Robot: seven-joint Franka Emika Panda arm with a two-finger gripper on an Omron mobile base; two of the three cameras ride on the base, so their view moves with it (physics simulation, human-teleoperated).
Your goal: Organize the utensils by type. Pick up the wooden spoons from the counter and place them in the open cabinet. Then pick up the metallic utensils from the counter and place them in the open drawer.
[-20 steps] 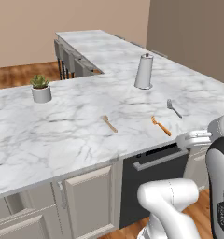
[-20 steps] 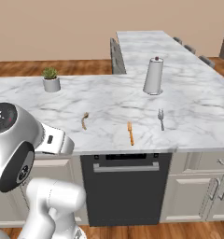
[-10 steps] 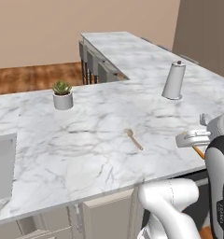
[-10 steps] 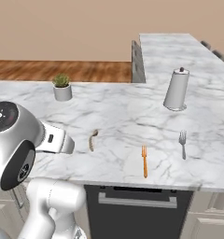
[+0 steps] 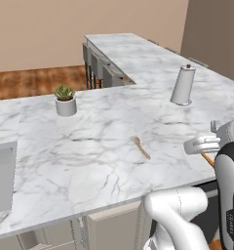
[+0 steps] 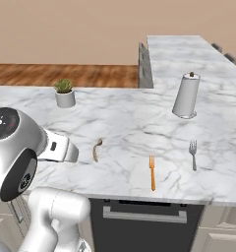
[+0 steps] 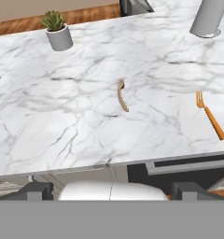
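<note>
Lying on the white marble counter (image 6: pixel 120 123) are three slim utensils, all apart from one another. Near the front edge sits a small wooden spoon (image 6: pixel 96 149), tan-brown and slightly curved, its round bowl pointing away from the robot; it shows too in the left base view (image 5: pixel 142 147) and in the hand view (image 7: pixel 122 94). To its right lies the orange-copper fork (image 6: pixel 152 172), prongs away from the robot, handle reaching almost to the counter's front edge; the hand view has it at the right (image 7: pixel 210 115). Farther right again is the grey steel fork (image 6: pixel 192 153), prongs also turned away.

Behind the forks a tall grey paper-towel holder (image 6: pixel 186 95) stands upright, well apart from them. At the far left a small succulent in a grey pot (image 6: pixel 65 93) stands on the marble, away from the utensils. In the left base view the corner of a sink (image 5: pixel 3 176) is set into the counter at the left edge.

Below the front edge, under the forks, a dark appliance front with a brushed bar handle (image 6: pixel 144 214) is built into the base units.

The gripper (image 7: pixel 111 190) hangs in front of the counter, above the level of its top, with its two dark fingers (image 7: pixel 37 191) spread wide apart and nothing between them; it touches no utensil
</note>
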